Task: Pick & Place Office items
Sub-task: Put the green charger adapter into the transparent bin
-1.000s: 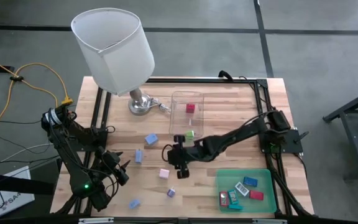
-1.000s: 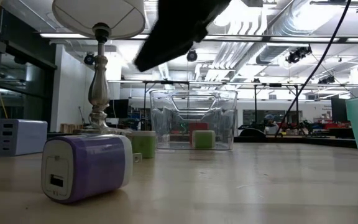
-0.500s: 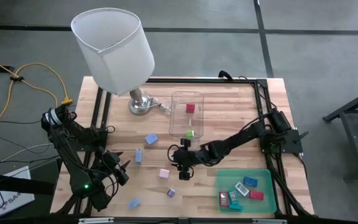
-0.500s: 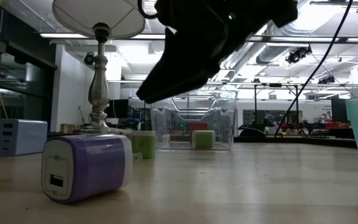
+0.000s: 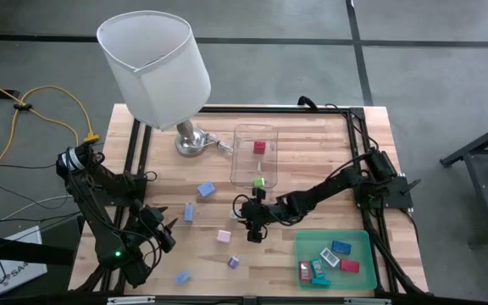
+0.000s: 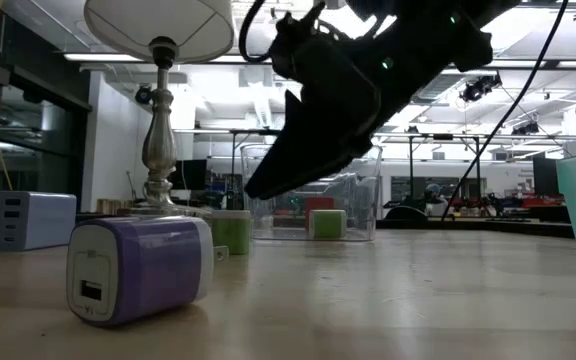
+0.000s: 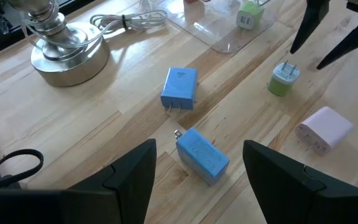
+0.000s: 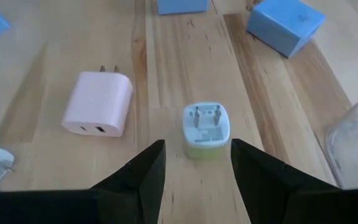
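Note:
The office items are small plug-in chargers scattered on the wooden table. A green charger [image 8: 206,129] stands with its prongs up, also seen in the left wrist view [image 7: 283,79] and the low view [image 6: 230,232]. My right gripper [image 8: 197,169] hangs open just above it, one finger on either side, touching nothing; it sits mid-table in the high view [image 5: 250,222]. Beside it lie a pink charger [image 8: 98,102] and two blue chargers [image 7: 180,87] [image 7: 202,155]. My left gripper [image 5: 163,237] waits open near the front left.
A clear plastic box [image 5: 255,157] behind the right gripper holds a red piece and a green piece. A green tray [image 5: 299,241] at the front right holds several pieces. A lamp [image 5: 155,63] stands at the far left. A purple charger [image 6: 143,270] lies near the front edge.
My right gripper has come down toward the green charger and rolled a little about its own axis, its fingers staying open. Nothing on the table has moved.

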Controlling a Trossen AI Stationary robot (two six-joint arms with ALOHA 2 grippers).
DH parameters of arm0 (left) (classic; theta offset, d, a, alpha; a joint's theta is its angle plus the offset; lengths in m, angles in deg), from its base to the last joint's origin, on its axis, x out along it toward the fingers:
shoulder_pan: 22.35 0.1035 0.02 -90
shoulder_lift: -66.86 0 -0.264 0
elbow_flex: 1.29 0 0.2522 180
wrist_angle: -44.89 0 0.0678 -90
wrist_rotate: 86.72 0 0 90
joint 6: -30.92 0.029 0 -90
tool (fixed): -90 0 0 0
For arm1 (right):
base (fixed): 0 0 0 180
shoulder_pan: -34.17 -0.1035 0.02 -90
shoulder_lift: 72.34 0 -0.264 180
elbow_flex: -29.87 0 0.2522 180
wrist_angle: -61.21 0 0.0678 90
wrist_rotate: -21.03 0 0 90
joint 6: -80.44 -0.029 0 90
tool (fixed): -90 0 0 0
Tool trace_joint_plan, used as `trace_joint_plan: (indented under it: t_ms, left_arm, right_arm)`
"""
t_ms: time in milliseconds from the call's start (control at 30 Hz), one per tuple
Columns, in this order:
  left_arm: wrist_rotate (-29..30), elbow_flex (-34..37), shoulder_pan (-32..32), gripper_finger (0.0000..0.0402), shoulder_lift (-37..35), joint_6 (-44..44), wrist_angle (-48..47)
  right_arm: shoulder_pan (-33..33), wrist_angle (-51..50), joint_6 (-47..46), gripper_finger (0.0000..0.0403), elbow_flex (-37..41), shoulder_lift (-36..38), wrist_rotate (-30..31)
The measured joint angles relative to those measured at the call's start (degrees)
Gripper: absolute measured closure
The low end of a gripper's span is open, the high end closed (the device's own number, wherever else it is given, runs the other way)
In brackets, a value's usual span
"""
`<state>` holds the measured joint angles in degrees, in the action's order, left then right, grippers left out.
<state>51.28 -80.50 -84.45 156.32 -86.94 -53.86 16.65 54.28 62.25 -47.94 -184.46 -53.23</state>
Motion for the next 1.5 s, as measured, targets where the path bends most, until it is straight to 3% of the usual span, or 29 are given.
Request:
trace_joint_plan:
  t_ms: [233, 600, 1500]
  left_arm:
    - [-0.01, 0.0, 0.01, 0.017, -0.02, 0.0, -0.01]
    - [-0.01, 0.0, 0.01, 0.017, -0.02, 0.0, -0.03]
    - [-0.01, 0.0, 0.0, 0.017, -0.02, 0.0, 0.0]
  right_arm:
    - [0.38, 0.64, -1.27, 0.0231, 0.57, -2.23, -0.94]
    - [0.66, 3.16, -1.16, 0.0183, 0.46, -4.2, 0.22]
    - [3.76, 8.91, 3.77, 0.0188, 0.37, -5.55, -5.66]
